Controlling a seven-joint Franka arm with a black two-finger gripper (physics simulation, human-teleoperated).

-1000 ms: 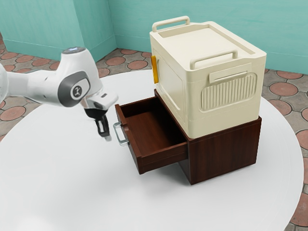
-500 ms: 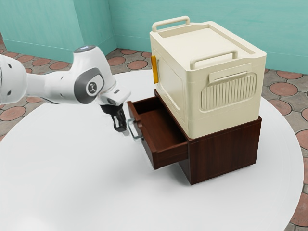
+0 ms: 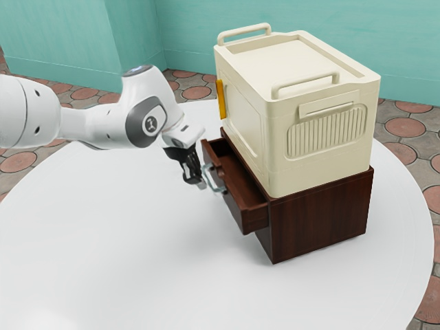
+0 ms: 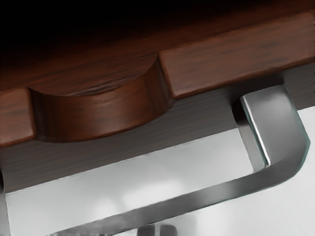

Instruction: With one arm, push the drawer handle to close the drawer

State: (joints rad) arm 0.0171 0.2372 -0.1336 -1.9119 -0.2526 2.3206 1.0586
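Observation:
The black gripper [image 3: 199,181] stands low against the front of the drawer, its fingers together, right beside the silver handle [image 3: 214,180]. In the wrist view the shut gripper [image 4: 157,230] has its two dark fingertips side by side at the outer side of the handle bar [image 4: 206,193], with nothing seen between them. The dark brown drawer [image 3: 242,204] stands partly out of its cabinet [image 3: 320,216]. Its front edge [image 4: 236,54] has a curved notch above the handle.
A cream storage box [image 3: 320,130] with raised handles and a yellow latch [image 3: 221,100] sits on top of the cabinet. Everything rests on a round white table [image 3: 137,254]. Teal walls [image 3: 385,41] rise behind.
My gripper has moved toward the cabinet, to the exterior view's right. The drawer has slid further in along with it, so less of its inside shows.

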